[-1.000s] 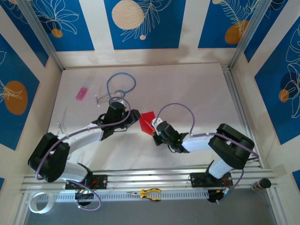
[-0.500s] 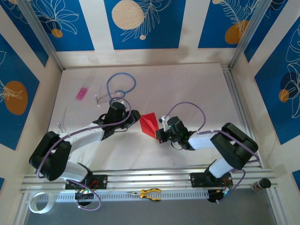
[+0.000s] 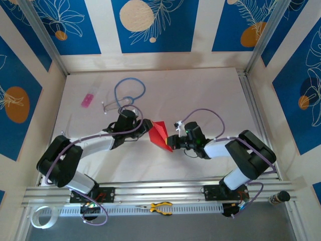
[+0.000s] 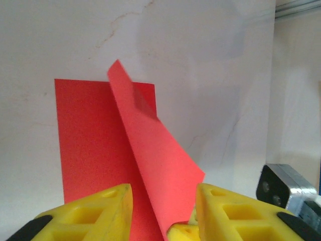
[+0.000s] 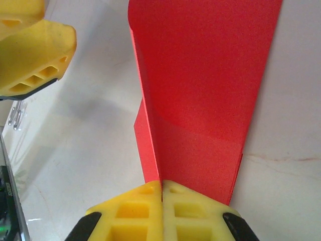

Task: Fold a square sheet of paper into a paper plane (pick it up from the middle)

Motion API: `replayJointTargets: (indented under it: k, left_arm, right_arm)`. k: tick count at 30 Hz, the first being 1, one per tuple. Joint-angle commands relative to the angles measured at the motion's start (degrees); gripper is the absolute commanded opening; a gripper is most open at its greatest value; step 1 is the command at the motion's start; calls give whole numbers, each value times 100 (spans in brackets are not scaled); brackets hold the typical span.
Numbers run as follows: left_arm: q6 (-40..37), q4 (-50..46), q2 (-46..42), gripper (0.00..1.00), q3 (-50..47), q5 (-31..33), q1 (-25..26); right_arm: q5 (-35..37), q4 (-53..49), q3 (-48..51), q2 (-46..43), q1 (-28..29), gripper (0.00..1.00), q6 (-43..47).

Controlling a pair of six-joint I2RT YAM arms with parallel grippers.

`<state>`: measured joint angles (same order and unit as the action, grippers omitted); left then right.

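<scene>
On the white tabletop (image 3: 200, 95), top view: 1 thin bright red paper sheet (image 3: 160, 133) mid-table, partly folded, btw the 2 grippers. Left gripper (image 3: 146, 124) is at its left edge, right gripper (image 3: 172, 144) at its lower right end; jaw state too small to read here. Also 1 small pink rectangular item (image 3: 88, 100) far left, 1 blue cable loop (image 3: 129, 90), 1 pair of yellow-handled pliers (image 3: 160, 207) on the front rail, and 1 white coiled strip (image 3: 39, 218) bottom-left.

Left wrist: left gripper (image 4: 164, 193) jaws apart, nothing clamped. Its 2 yellow fingers (image 4: 100, 211) straddle the red paper sheet (image 4: 90, 140). One part lies flat on the table; 1 flap is raised and tilted, running down btw the fingers. Flap bottom cut off by frame. 1 grey-black block (image 4: 286, 188) lower right, cut off, can't ID.

Right wrist: right gripper (image 5: 161, 187) clenched on the sheet's near edge, fingers closed w/ paper pinched at the fold line. Far edge of sheet cut off at top. 2 yellow fingers (image 5: 35, 50) of left gripper top-left, clear of the paper.
</scene>
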<state>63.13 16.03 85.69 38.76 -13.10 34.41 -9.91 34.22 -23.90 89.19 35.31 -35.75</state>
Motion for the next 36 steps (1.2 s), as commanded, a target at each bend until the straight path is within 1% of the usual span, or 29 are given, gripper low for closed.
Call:
replayJointTargets:
  k: [1, 11, 18, 24, 36]
  left_arm:
    - [43, 259, 139, 36, -62, -199, 33]
    - [70, 500, 419, 26, -88, -376, 32]
    - [89, 737, 661, 20, -97, -517, 51]
    - [50, 765, 843, 16, -36, -554, 80]
    - [20, 673, 1478, 10, 167, -642, 156]
  right_arm:
    - [-226, 265, 86, 157, -40, 0, -356]
    - [-354, 565, 147, 370, -102, 0, -768]
    - [-510, 661, 149, 547, -181, 0, -1060]
    - [-451, 615, 175, 555, -198, 0, -1187]
    - [-372, 617, 235, 566, -194, 0, -1303]
